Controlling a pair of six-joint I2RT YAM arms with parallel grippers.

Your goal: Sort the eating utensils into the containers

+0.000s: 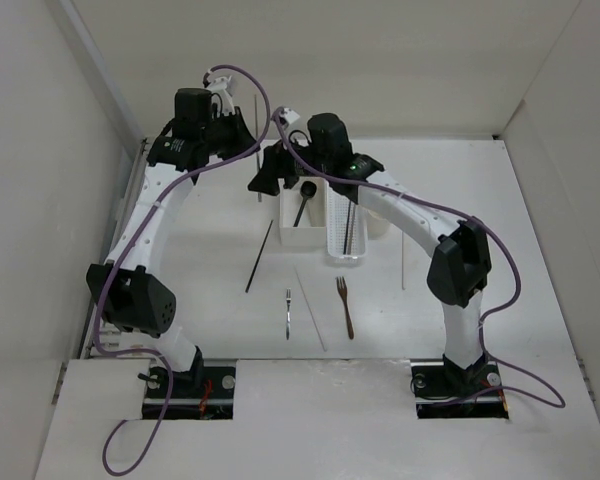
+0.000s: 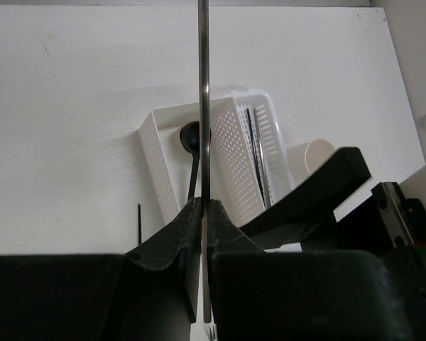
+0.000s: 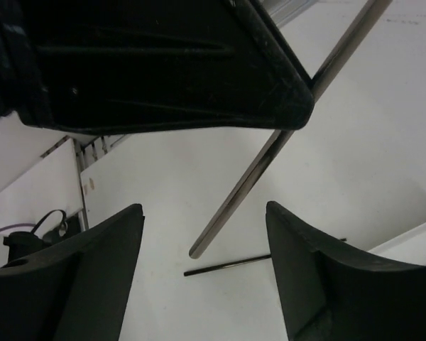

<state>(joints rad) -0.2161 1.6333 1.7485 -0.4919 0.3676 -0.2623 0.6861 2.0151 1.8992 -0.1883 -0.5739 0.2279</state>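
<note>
While our left end effector (image 2: 204, 207) pinches a chopstick (image 2: 204, 85), our right end effector (image 3: 204, 213) gapes around its tip; a handover toward the basket (image 2: 231, 156) seems next.

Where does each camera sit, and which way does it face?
Top external: above, behind the bases, looking down on the table; left arm and right arm show.
Left wrist: looks down past the left gripper, shut on a chopstick, onto the white box.
Right wrist: looks across the table through the open right gripper.
Shared: both wrist views show that chopstick.
</note>
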